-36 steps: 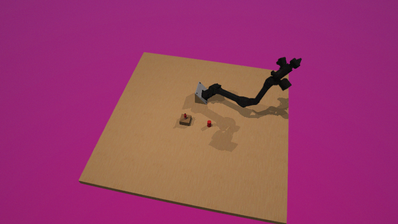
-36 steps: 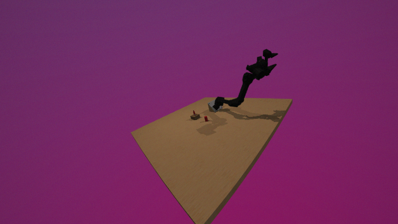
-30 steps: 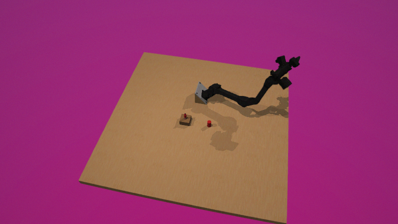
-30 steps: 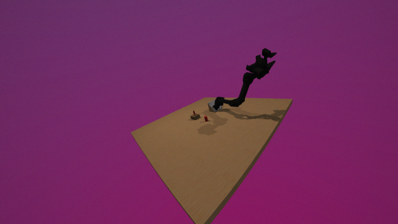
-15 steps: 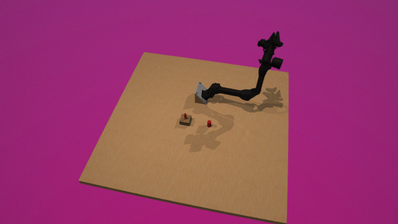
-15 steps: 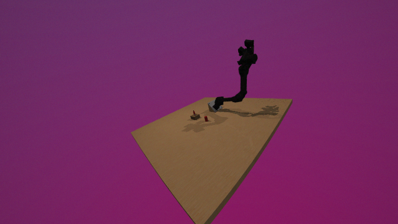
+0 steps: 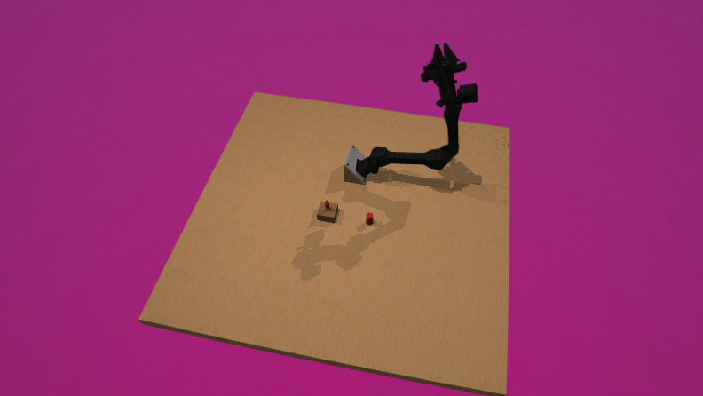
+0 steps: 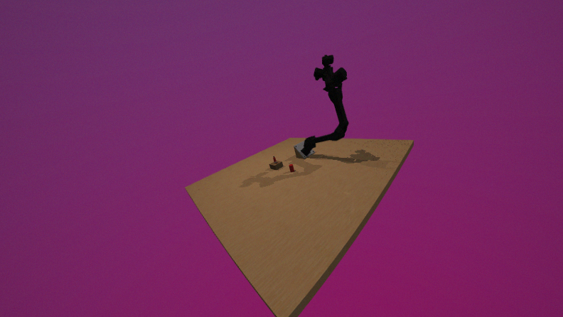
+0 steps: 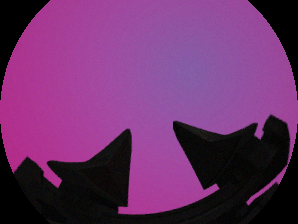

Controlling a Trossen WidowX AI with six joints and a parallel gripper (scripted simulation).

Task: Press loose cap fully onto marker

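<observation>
The red marker [image 7: 327, 204] [image 8: 274, 159] stands upright, uncapped, in the brown holder block [image 7: 327, 216] [image 8: 275, 166]. The red cap [image 7: 369, 218] [image 8: 291, 168] stands upright on the table, to the right of the block in the top and exterior views and not touching it. My gripper [image 7: 441, 43] [image 9: 152, 128] is partly open with nothing between its fingers. It is high above the table, far from the cap and the marker, and its fingers point up and away from them. In the exterior view the fingertips cannot be made out. The wrist view shows neither cap, marker nor block.
The arm's grey base plate [image 7: 354, 160] [image 8: 301, 149] stands on the wooden table [image 7: 304, 314] [image 8: 299, 220], behind the block and the cap. The arm reaches out to the right from it and bends upward. Its shadows fall across the table near the cap.
</observation>
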